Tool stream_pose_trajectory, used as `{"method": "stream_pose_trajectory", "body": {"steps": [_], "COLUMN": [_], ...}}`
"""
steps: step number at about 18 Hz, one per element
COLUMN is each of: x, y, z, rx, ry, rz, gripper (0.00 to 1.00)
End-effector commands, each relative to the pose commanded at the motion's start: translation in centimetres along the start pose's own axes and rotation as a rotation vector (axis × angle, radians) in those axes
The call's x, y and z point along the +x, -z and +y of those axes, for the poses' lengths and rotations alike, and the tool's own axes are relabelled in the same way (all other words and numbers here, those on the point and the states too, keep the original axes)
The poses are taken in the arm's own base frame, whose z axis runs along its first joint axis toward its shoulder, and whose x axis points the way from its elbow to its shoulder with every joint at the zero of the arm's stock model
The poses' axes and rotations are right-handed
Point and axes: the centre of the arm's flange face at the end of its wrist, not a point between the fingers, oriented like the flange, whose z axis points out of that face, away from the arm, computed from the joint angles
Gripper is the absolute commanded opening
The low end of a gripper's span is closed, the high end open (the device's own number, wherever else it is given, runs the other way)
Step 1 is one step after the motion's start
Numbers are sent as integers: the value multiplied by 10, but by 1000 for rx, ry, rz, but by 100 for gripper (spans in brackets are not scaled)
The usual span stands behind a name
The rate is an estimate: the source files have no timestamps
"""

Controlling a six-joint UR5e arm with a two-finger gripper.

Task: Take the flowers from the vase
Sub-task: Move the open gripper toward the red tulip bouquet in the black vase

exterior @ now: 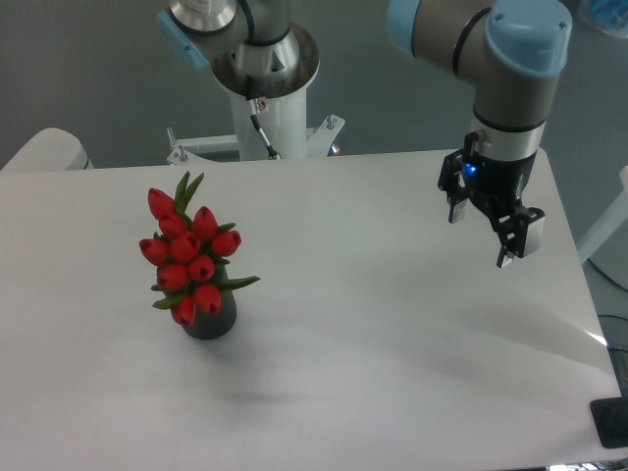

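Observation:
The flowers (189, 253), a bunch of red closed tulip buds with green leaves, stand in the vase (210, 319), a small dark grey cylinder on the left part of the white table. The buds hide most of the vase's mouth and the stems. My gripper (481, 238) hangs above the right side of the table, far to the right of the flowers. Its two fingers are spread apart and hold nothing.
The arm's white base column (263, 116) stands at the table's far edge, behind the middle. The table's right edge (589, 294) runs close below the gripper. A dark object (613, 422) sits on the table's edge at the lower right corner.

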Motion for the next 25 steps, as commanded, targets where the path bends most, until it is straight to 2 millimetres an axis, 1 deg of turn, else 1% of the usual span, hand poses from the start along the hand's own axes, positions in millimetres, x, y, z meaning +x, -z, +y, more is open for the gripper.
{"method": "stream_pose_trajectory", "body": {"steps": [4,5,6,7,9,11,13,14,17,19,22,23,25], "x": [4,8,14,22,34,41,50,59,77,92,98,99,102], "y": [2,2,5,4,3,4,1,3,-1,-1,-9,-12,-18], "z": [-9,-11,-14,-18,-35,-62,-85,-95,-119,-130,-140,-140,-132], "rx": [1,5,7,13,32,73,82,88,133,218,389,407,411], "ry": [-11,-12,-12,-15,30,108,126,133,180,237,304,306,318], "rz": [4,12,13,20,27,30,45,49,76,99,135,142,153], "gripper": [100,100,100,100,100,100,100,100,100,100,100,100,100]}}
